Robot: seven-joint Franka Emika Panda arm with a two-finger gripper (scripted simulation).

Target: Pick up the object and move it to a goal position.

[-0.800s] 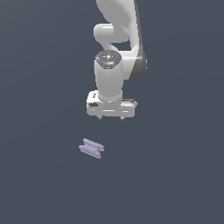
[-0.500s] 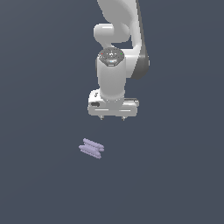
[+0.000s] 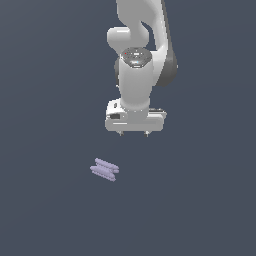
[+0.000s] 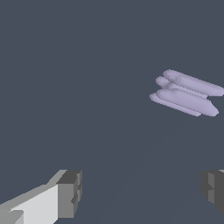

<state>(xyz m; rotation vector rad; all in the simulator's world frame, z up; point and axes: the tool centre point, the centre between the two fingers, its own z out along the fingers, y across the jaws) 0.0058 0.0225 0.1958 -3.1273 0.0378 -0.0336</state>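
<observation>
The object (image 3: 105, 170) is a small pale lavender piece of short ridged rods side by side, lying flat on the dark grey floor. It also shows in the wrist view (image 4: 186, 93). My gripper (image 3: 134, 133) hangs above the floor, up and toward the exterior view's right of the object, apart from it. Its fingers (image 4: 70, 192) stand wide apart in the wrist view with nothing between them, so it is open and empty.
The dark grey floor (image 3: 50, 210) spreads flat all around. The white arm (image 3: 135, 75) rises behind the gripper to the frame's top.
The gripper and arm have shifted slightly toward the exterior view's right. The object has not moved.
</observation>
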